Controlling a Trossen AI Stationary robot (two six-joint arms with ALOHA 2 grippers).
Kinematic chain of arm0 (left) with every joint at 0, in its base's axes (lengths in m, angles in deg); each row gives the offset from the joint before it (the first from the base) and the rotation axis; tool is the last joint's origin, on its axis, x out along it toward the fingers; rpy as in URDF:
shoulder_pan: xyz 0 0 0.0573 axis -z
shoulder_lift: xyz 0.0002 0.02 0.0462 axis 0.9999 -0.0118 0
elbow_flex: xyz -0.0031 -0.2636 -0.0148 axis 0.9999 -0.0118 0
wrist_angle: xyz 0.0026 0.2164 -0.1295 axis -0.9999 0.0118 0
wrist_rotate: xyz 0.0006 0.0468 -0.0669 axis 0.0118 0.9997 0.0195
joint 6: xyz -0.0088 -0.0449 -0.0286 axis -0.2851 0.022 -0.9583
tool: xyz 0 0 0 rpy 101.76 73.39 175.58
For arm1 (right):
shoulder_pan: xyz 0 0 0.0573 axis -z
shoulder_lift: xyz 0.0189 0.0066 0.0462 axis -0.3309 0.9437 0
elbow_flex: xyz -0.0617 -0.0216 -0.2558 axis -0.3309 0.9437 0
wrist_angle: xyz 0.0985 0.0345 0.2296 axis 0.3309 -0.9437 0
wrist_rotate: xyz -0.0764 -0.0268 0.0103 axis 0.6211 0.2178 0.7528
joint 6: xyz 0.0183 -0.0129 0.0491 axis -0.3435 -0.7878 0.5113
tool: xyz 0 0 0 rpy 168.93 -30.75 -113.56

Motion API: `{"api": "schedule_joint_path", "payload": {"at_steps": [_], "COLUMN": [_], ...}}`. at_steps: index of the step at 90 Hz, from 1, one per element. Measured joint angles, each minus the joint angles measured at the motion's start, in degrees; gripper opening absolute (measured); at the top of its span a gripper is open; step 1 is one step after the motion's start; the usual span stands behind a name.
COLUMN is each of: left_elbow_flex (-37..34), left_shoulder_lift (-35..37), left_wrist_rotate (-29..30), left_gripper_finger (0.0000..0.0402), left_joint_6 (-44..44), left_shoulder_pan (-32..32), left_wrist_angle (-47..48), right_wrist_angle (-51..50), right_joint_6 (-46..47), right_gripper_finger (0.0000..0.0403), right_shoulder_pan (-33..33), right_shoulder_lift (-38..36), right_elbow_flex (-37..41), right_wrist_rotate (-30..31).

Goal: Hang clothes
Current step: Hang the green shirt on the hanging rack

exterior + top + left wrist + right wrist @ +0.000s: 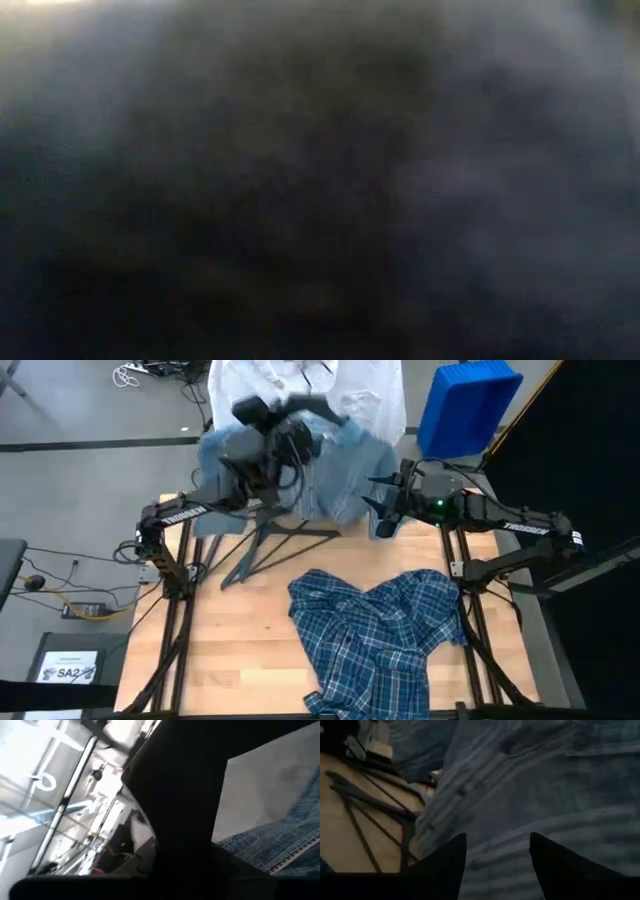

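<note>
At the far edge of the wooden worktop (240,650) the light blue-grey striped shirt (345,480) is bunched up and lifted, its fine stripes running in soft folds, with the left end effector (300,430) raised over it near a dark hanger (325,405); from where I stand I cannot tell whether the left fingers are open or closed, as that arm's own camera is mostly filled by a dark shape, with a strip of plaid cloth at one side. The right end effector (495,852) reaches in from the right side and points at the striped shirt, its two dark fingers (445,865) spread apart with the cloth just beyond the tips; it seems not to be pinching anything, though the fabric lies very close. Behind the striped shirt the plain white shirt (365,390) hangs beyond the worktop's far edge. Nearer the front edge, the darker blue plaid shirt (375,640) lies crumpled and spread, one part drooping over the front rim. More dark grey hangers (265,550) lie flat on the wood just in front of the striped shirt. A blue bin (465,405) stands off the far right corner. The table-height camera is covered by dark cloth.
</note>
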Motion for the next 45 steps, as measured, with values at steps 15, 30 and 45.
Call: {"api": "schedule_joint_path", "payload": {"at_steps": [15,30,45], "left_elbow_flex": [4.10,5.45,5.43], "left_shoulder_lift": [0.00,0.04,-0.04], "left_wrist_rotate": [-3.83,-8.96,-16.15], "left_gripper_finger": [0.0070,0.0070,0.0070], "left_joint_6": [1.14,1.00,-1.38], "left_shoulder_pan": [-5.64,-11.00,-15.73], "left_wrist_angle": [1.62,2.28,2.89], "right_wrist_angle": [3.46,7.30,10.50], "right_joint_6": [0.06,-0.23,-0.10], "right_gripper_finger": [0.0186,0.0179,0.0176], "right_shoulder_pan": [0.15,1.49,4.16], "right_shoulder_lift": [0.00,0.02,1.27], "right_elbow_flex": [0.00,0.00,0.00], "right_wrist_rotate": [-4.60,-7.01,-7.22]}}
